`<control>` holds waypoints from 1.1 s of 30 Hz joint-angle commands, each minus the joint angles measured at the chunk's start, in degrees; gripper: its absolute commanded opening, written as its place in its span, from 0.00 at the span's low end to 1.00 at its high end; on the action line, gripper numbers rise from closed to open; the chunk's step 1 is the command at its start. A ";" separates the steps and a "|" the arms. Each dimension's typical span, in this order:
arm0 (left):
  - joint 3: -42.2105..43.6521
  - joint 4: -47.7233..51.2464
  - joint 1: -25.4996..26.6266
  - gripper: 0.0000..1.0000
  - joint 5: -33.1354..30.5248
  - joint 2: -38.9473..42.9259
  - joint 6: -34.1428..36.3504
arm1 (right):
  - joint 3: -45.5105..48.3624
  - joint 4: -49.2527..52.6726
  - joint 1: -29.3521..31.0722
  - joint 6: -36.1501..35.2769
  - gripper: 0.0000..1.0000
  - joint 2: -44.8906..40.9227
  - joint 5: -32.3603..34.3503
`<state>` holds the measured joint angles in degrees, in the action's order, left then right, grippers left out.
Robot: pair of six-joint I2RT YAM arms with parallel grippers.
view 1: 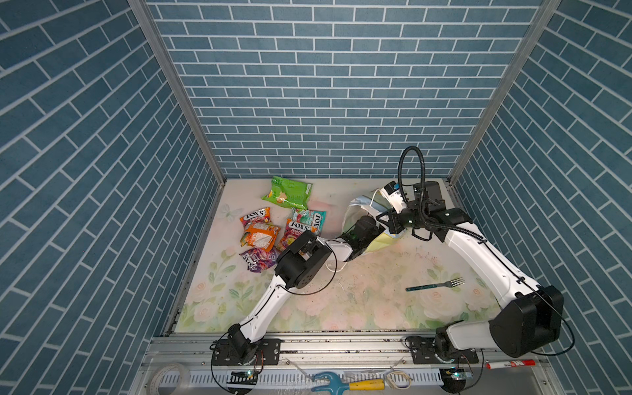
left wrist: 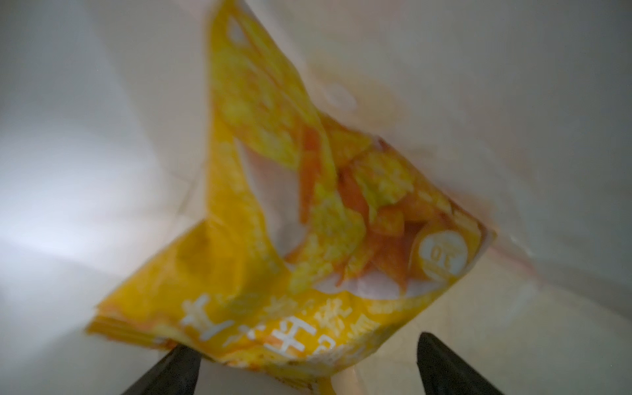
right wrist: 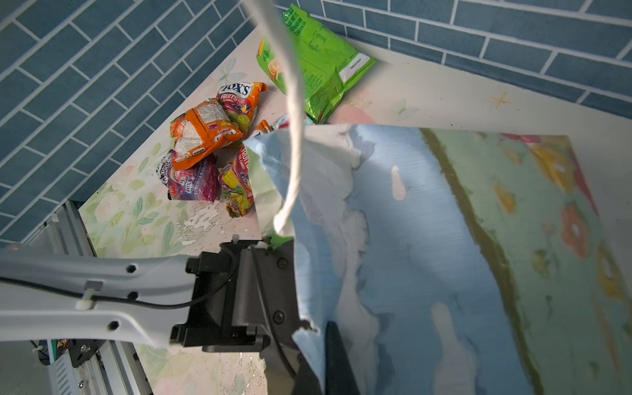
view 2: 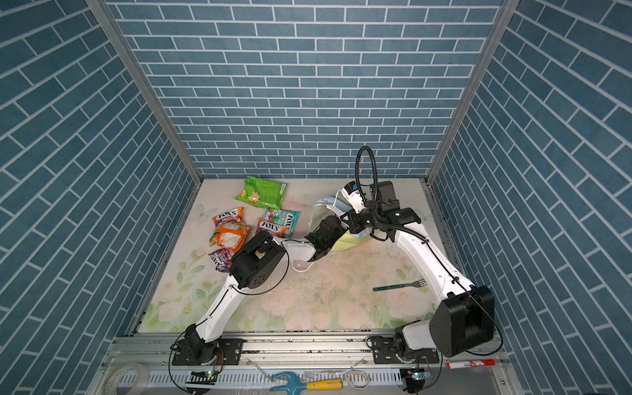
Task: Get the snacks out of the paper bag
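The paper bag [view 1: 384,241] [view 2: 345,242] lies on its side at the back right of the table, with its cloud print filling the right wrist view [right wrist: 427,239]. My right gripper [right wrist: 318,345] is shut on the bag's torn rim and holds the mouth up. My left arm reaches into that mouth, so its gripper is hidden in both top views. Inside, my left gripper [left wrist: 307,352] is open, with a yellow-orange snack packet [left wrist: 273,239] just beyond its fingertips. A green chip bag [view 1: 289,193], an orange bag [view 1: 260,237] and several FOX'S packets [view 1: 255,217] lie on the table to the left.
A teal-handled fork [view 1: 434,286] lies on the table at the right, under my right arm. Blue brick walls close in the back and both sides. The front rail holds a tape roll [view 1: 169,376], a marker [view 1: 509,364] and hand tools.
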<state>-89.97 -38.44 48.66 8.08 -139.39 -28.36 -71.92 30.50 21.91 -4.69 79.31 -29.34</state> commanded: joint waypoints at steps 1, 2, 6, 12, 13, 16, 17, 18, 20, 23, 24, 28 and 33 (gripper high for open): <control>0.91 -0.06 -0.40 1.00 0.23 2.59 -1.45 | -2.68 1.55 0.55 -3.95 0.00 -0.56 -2.13; 0.42 0.50 -0.56 1.00 0.04 2.46 -1.57 | -2.91 1.76 0.59 -4.01 0.00 -0.56 -2.17; -4.06 3.23 -0.85 1.00 1.33 0.30 -0.95 | -4.16 2.41 0.61 -4.01 0.00 0.09 -3.15; -12.78 10.11 -0.68 1.00 4.01 -3.67 -0.68 | -5.87 3.72 0.67 -4.86 0.00 1.17 -2.52; -13.86 11.27 -0.68 1.00 4.05 -4.00 -0.73 | -6.24 4.13 0.66 -5.19 0.00 1.24 -2.30; -15.40 12.08 -0.59 0.99 4.97 -4.96 -1.15 | -7.69 5.28 0.67 -5.73 0.00 1.63 -2.47; -16.23 12.75 -0.51 0.99 5.21 -5.32 -1.17 | -8.15 5.63 0.68 -5.87 0.00 1.80 -2.56; -17.15 13.48 -0.51 0.99 5.69 -5.85 -1.17 | -8.64 6.00 0.63 -6.07 0.00 1.98 -2.49; -18.87 14.82 -0.41 1.00 6.40 -6.86 -1.34 | -9.43 6.54 0.74 -6.38 0.00 2.40 -2.93; -21.72 17.22 -0.39 1.00 7.08 -8.06 -1.29 | -10.27 7.46 0.93 -6.65 0.00 3.20 -3.61; -22.60 17.82 -0.33 1.00 7.04 -8.26 -1.37 | -10.33 7.55 1.03 -6.74 0.00 3.31 -3.70; -26.63 18.52 -0.33 1.00 8.67 -9.97 -1.34 | -10.07 7.76 1.37 -6.73 0.00 3.59 -4.56; -34.12 19.74 -0.15 1.00 14.90 -13.44 -1.19 | -9.82 7.47 1.47 -6.55 0.00 3.23 -5.36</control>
<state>-120.46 -22.00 48.01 18.22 -151.06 -29.36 -80.25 35.40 21.63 -8.67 82.78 -27.11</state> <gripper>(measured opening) 0.995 0.047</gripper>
